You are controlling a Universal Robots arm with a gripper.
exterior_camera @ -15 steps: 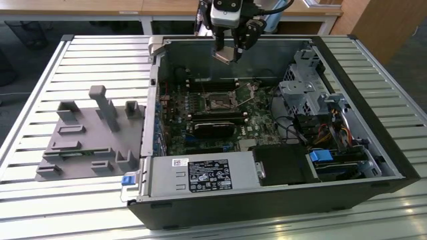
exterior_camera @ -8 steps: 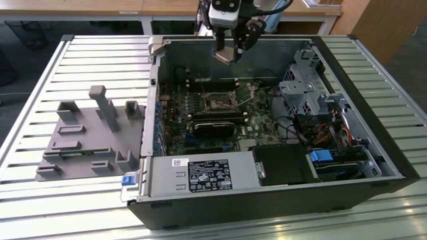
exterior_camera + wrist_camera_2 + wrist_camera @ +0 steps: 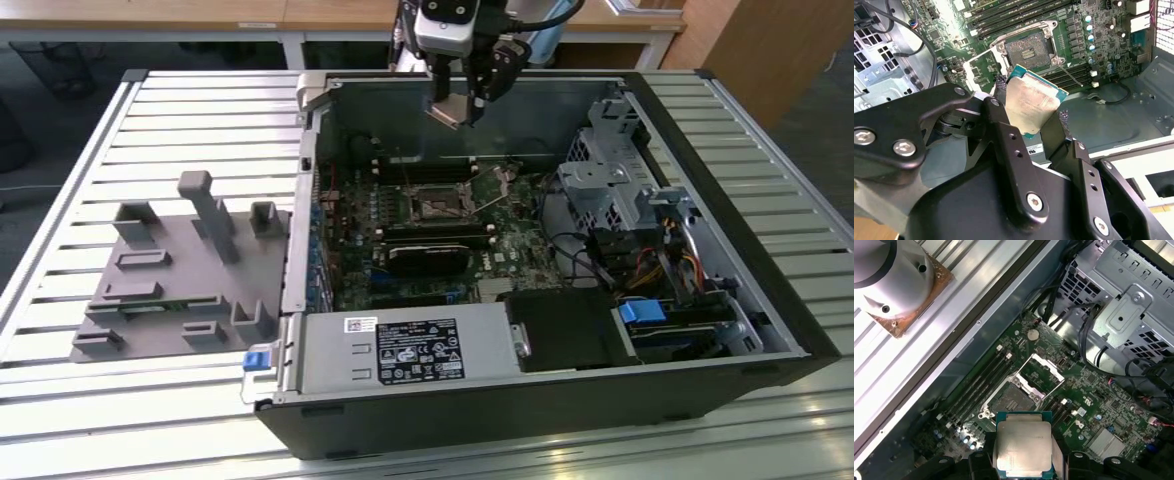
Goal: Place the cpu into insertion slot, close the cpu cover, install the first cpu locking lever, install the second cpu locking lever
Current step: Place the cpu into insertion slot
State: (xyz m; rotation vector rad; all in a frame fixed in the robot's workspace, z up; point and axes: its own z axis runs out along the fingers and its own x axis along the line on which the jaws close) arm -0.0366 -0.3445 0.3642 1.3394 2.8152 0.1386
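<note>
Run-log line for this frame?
gripper: shut on cpu | position: above open case | socket: empty | cpu cover: open

The exterior view looks steeply down from afar on the whole case (image 3: 534, 420) and counter (image 3: 80, 150), the tool (image 3: 461, 103) at its far end. Both wrist views sit close behind the tool, sharing the cpu (image 3: 1021, 450) and socket (image 3: 1010, 399) beneath it.

power supply sticker (image 3: 416, 355): showing rows of tiny print, nothing's coming through readable
cpu (image 3: 1031, 105): wearing faint etching, not making out any
</note>
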